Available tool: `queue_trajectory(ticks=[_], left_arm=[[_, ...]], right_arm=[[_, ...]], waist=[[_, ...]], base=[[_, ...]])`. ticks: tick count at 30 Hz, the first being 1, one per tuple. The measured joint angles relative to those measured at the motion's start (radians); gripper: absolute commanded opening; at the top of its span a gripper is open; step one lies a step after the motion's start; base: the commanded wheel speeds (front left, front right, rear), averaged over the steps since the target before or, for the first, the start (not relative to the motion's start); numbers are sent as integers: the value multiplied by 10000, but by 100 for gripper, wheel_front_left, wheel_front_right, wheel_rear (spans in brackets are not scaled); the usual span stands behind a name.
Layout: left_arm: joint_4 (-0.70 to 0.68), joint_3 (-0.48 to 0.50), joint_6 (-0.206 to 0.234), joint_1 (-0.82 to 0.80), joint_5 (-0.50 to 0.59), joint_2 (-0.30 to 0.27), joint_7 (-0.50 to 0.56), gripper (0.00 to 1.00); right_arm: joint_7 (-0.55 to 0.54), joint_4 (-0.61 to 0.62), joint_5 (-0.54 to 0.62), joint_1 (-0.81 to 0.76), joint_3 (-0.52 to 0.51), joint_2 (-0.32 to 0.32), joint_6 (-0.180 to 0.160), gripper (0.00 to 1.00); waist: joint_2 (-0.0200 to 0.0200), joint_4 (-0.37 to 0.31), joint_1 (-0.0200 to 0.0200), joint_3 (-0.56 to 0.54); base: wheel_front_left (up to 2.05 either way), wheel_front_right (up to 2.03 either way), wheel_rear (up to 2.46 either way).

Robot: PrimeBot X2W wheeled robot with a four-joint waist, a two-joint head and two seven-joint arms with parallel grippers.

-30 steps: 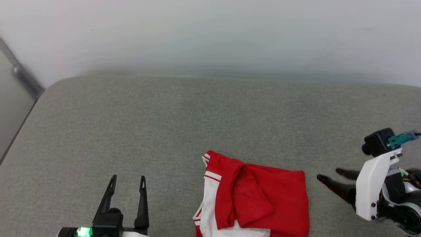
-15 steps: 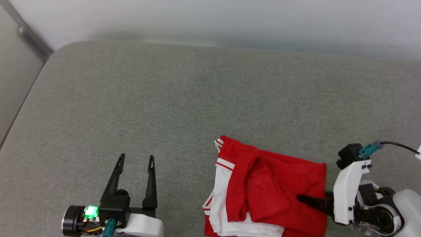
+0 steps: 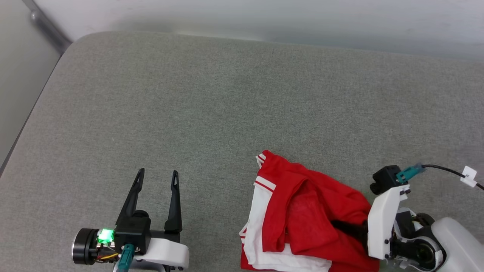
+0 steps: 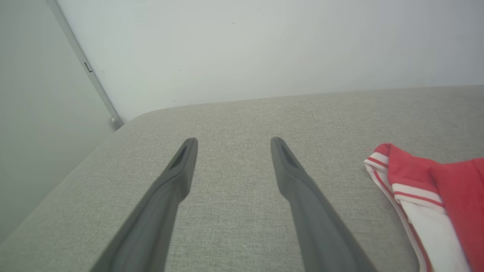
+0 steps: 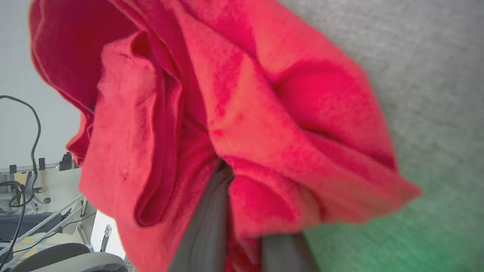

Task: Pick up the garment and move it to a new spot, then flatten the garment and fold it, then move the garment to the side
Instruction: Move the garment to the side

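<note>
The garment, a red jersey with white sleeves and red-and-white striped trim, lies folded at the near right of the grey cushion. My right gripper reaches into its right side, shut on bunched red cloth; the fabric there is gathered and lifted. Up close, the garment's red folds wrap around my right gripper's two dark fingers, hiding their tips. My left gripper hovers open above bare cushion to the garment's left. Its fingers stand apart with nothing between them, and the garment's striped sleeve lies to their right.
The grey cushion runs wide toward a pale wall at the back. Its left edge drops off beside a metal rail. Chair frames and cables stand beyond the cushion's near side.
My right gripper has moved left onto the garment's right edge and shut on the red cloth, bunching it. The head camera has tilted, shifting the whole picture. My left gripper stays open.
</note>
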State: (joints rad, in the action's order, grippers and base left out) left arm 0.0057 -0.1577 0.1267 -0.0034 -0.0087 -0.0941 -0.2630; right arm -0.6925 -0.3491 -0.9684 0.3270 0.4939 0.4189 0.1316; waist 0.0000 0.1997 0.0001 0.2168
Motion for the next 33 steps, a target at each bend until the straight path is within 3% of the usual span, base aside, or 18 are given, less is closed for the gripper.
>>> queue_trajectory(ticks=[7,13,22,28,33], left_arm=[[61,38,63,128,-6,2,0,100],[77,94,121,568,-46,19,0,100],[44,104,144,804,-138,142,0,100],[-82,186,86,581,-117,144,0,100],[-188,236,-29,205,-4,-27,0,100]], right_arm=[[723,662,-82,378,884,481,-6,0],[836,1948,251,1220,1607,1666,-8,0],[161,3302,245,1868,1954,3363,-8,0],[270,3051,433,1886,1546,4140,-8,0],[662,1870,757,1965,970,4621,-8,0]], waist=[[0,-147,0,-431],[0,-717,0,-898],[0,-2170,0,-1317],[0,-3067,-1,-1131],[0,-3395,0,-430]], base=[[0,0,0],[0,0,0],[0,0,0],[0,0,0],[0,0,0]])
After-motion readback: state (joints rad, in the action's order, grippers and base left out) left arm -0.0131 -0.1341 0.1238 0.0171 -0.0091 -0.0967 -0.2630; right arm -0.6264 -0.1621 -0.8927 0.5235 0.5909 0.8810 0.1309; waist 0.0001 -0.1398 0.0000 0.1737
